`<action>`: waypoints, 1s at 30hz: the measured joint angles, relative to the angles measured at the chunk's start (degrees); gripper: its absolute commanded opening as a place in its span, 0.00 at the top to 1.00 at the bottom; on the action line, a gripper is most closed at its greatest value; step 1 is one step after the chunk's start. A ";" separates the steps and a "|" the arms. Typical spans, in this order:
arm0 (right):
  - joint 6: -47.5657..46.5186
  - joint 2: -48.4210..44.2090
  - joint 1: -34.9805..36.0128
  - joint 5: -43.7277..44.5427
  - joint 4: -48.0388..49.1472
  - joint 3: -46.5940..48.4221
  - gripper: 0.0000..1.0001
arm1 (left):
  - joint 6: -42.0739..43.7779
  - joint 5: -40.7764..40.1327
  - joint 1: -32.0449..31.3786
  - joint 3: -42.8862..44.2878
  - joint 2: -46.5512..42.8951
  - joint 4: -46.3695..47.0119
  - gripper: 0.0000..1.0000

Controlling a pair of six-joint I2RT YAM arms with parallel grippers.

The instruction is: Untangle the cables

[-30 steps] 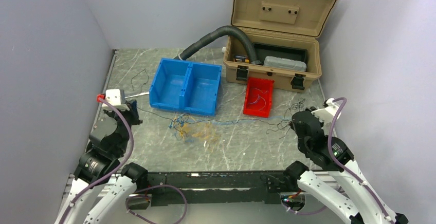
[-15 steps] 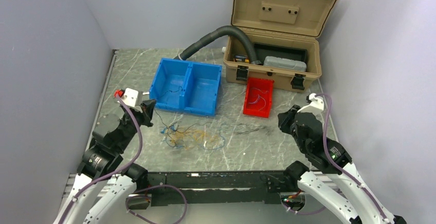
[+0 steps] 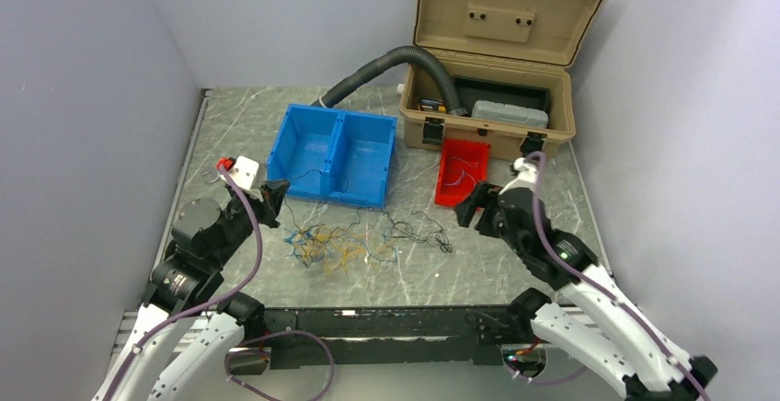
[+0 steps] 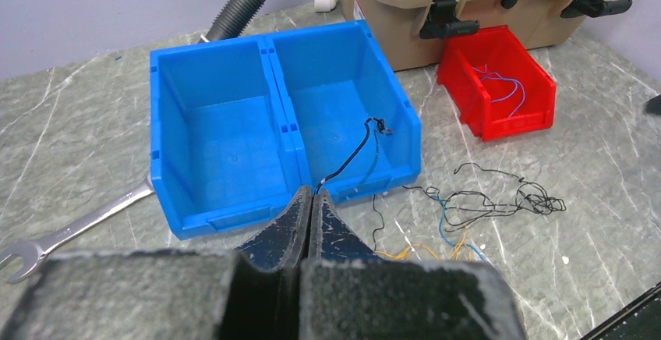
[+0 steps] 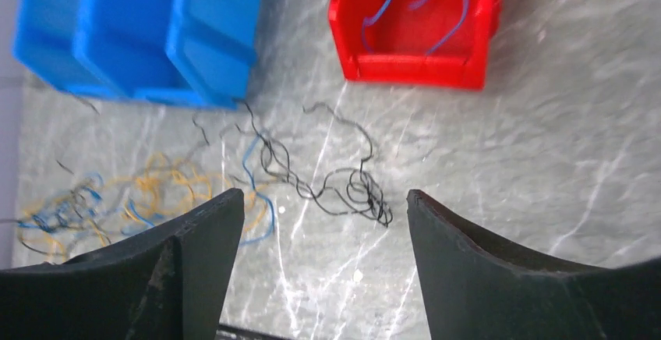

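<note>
Now, left end effector [image 4: 309, 196]: fingers pressed together, pinching one end of a black cable [image 4: 352, 151] that rises slack over the front wall of the blue bin [image 4: 226, 215].
Heap: the cables [image 3: 333, 246], yellow-orange, blue and black, lie knotted on the table [image 3: 230, 125] just in front of the blue bin, between the two arms.
Black snarl [image 5: 355, 192]: a loose black run lies on the table right of the heap, near the red bin [image 5: 405, 69]; whether it joins the pinched cable cannot be told.
Right end effector [image 5: 321, 200]: fingers spread wide, hanging above the black snarl and gripping nothing.
Red bin contents: blue wires [image 5: 387, 6] lie inside.
Step in hand: probably drawing one black cable clear of the heap.
Next move: the right end effector would need to descend and close on the snarl or the heap to anchor it. The left would then pull gently away, so the hair-thin wire slips free rather than dragging the whole heap along.
</note>
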 measured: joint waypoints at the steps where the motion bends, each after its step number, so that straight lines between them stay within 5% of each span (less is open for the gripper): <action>1: 0.61 2.23 0.00 -1.70 1.16 -0.85 0.16 | 0.07 0.13 0.00 0.00 0.00 0.00 1.00; 8: 14.08 16.44 0.20 -5.73 3.78 -4.66 0.00 | 0.33 0.15 0.00 0.00 0.00 -0.02 1.00; 17: 36.39 19.61 4.13 -5.66 8.24 -10.64 0.00 | 0.37 0.15 0.00 0.00 -0.24 -0.02 1.00; 30: 49.79 33.55 10.47 -0.61 12.48 -8.20 0.28 | 0.35 0.13 0.00 0.00 -0.24 -0.04 1.00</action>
